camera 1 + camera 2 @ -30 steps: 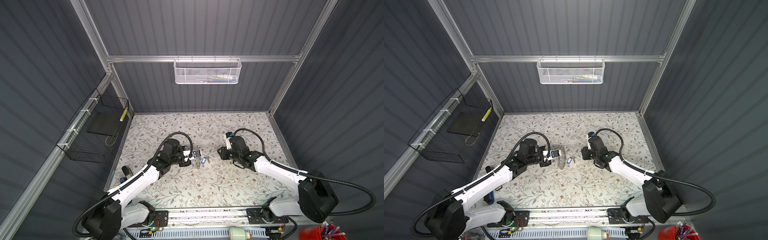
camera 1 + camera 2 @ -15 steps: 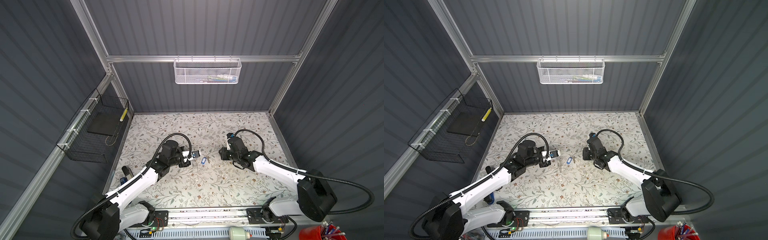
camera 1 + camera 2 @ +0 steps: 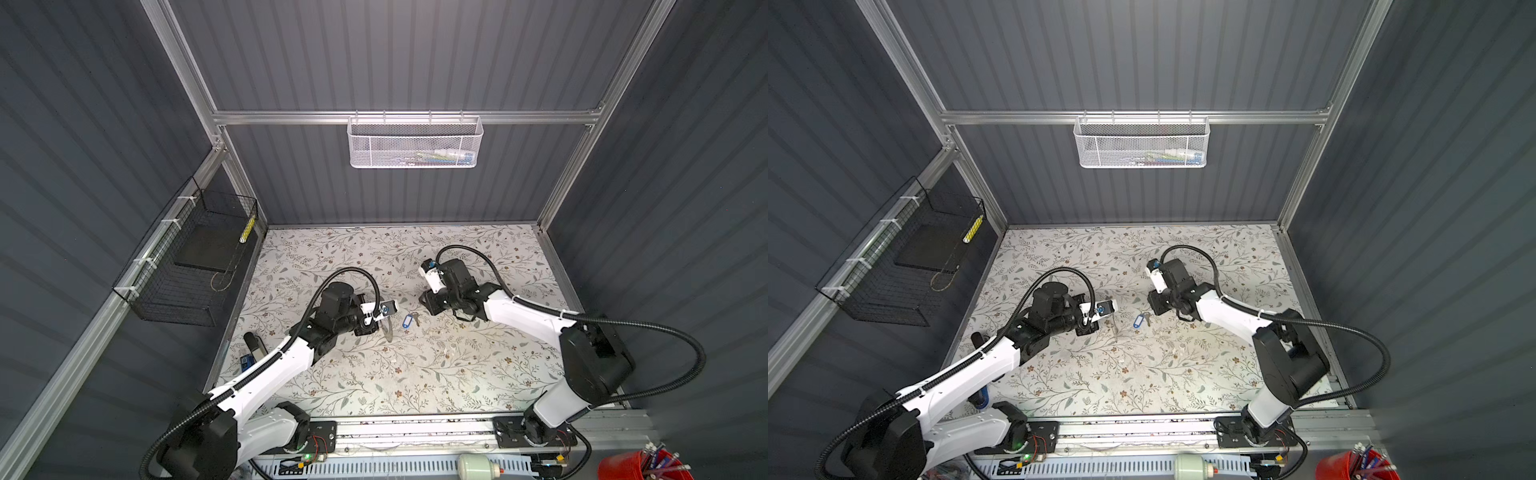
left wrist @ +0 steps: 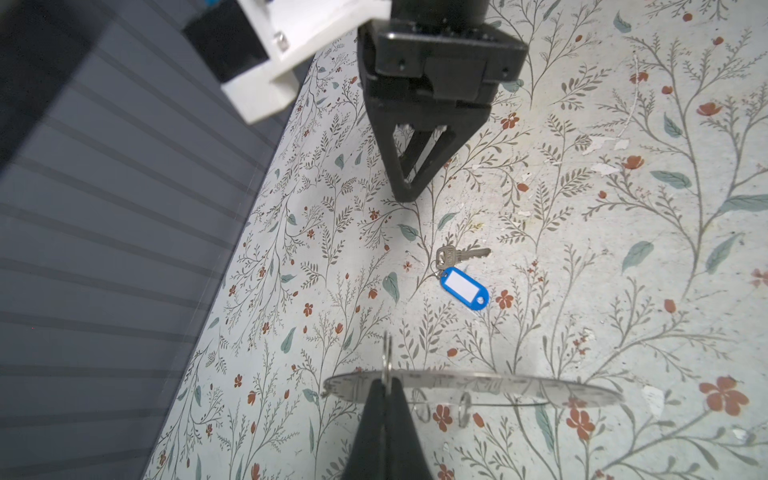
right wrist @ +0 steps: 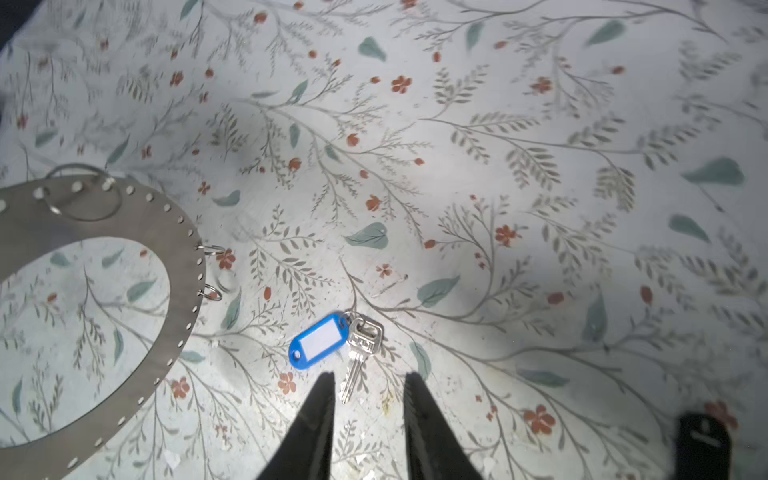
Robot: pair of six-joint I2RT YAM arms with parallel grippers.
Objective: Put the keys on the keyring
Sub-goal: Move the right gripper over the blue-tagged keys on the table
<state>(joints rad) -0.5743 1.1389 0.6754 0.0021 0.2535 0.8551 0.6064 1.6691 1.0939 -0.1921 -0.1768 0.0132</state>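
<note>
Grippers, both top views: left gripper (image 3: 379, 328) and right gripper (image 3: 424, 311) face each other near the middle of the bench (image 3: 415, 395).
Key, top view: key (image 3: 416, 318) and blue tag (image 3: 407, 321), touching, lie flat between them.
Left wrist: left gripper pinched tight on the keyring (image 4: 387, 357) — a holed metal plate (image 4: 498, 388) threaded on it.
Right wrist: right gripper's jaws apart, holding nothing — key's tip just between the fingertips (image 5: 322, 399).
</note>
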